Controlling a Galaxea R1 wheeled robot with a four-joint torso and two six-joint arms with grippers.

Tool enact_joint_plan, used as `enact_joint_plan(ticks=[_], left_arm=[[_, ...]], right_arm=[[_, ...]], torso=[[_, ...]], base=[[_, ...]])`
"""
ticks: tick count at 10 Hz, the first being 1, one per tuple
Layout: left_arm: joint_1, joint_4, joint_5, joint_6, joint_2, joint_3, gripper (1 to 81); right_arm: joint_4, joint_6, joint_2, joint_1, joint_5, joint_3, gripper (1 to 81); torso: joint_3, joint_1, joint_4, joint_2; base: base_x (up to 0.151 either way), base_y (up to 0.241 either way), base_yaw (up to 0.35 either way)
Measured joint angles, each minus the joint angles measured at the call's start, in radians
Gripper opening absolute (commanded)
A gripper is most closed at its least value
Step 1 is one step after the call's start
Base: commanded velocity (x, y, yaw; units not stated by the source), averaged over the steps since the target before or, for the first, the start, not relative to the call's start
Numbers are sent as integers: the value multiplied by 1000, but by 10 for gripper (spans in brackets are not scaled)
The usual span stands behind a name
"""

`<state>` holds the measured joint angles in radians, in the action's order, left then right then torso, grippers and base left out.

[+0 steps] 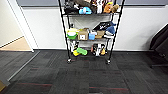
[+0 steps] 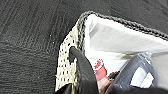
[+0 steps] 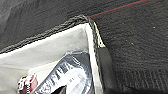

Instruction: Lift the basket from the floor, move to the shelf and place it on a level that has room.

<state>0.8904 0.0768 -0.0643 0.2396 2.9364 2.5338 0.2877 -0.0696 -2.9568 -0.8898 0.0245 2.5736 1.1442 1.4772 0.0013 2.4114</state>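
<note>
- In our left wrist view the basket [image 2: 125, 37] sits right under the camera, one end of it close up, with dark carpet floor [image 2: 27, 42] around it.
- A dark loop handle [image 2: 83, 72] rises from that end wall and runs up toward the camera; we cannot make out the left fingers, so we cannot tell whether they are parted, closed, or gripping the handle.
- In our right wrist view the basket's [image 3: 50, 47] other end is just as near, its corner and a dark handle [image 3: 107, 70] lying along the end wall; here too the fingers are not discernible, and we cannot tell their state.
- The basket has a cream woven wall [image 2: 66, 62] with small dark gaps, a dark grey braided rim [image 3: 50, 28], and a white fabric lining [image 2: 117, 41].
- Inside we see a dark grey packet [image 3: 67, 75] with pale lettering and a small red-and-white object [image 3: 26, 83]; the same packet [image 2: 136, 72] and red item [image 2: 100, 70] show from the left side.
- The floor [image 3: 140, 37] beside the basket is charcoal carpet with one thin red line [image 3: 120, 7].
- In our head view the shelf [image 1: 90, 30] stands ahead against a white wall [image 1: 140, 27], its visible tiers crowded with boxes and toys, its casters on the carpet.
</note>
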Motion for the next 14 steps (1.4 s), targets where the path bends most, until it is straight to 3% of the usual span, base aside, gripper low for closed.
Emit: enact_joint_plan(ticks=[1,2,11,14], left_arm=[[0,1,0,0,0,0,811],[0,1,-11,-12,-2,7,10],[17,10,11,0,-19,0,10],[27,10,-12,0,-27,-15,10]], right_arm=[[0,0,0,0,0,0,811],[-1,0,0,0,-1,0,10],[0,9,9,-8,-3,0,10],[1,12,29,-21,1,-38,10]], torso=[[0,0,0,0],[0,0,0,0],[0,0,0,0],[0,-36,0,-59]], base=[[0,0,0],[0,0,0],[0,0,0],[0,0,0]])
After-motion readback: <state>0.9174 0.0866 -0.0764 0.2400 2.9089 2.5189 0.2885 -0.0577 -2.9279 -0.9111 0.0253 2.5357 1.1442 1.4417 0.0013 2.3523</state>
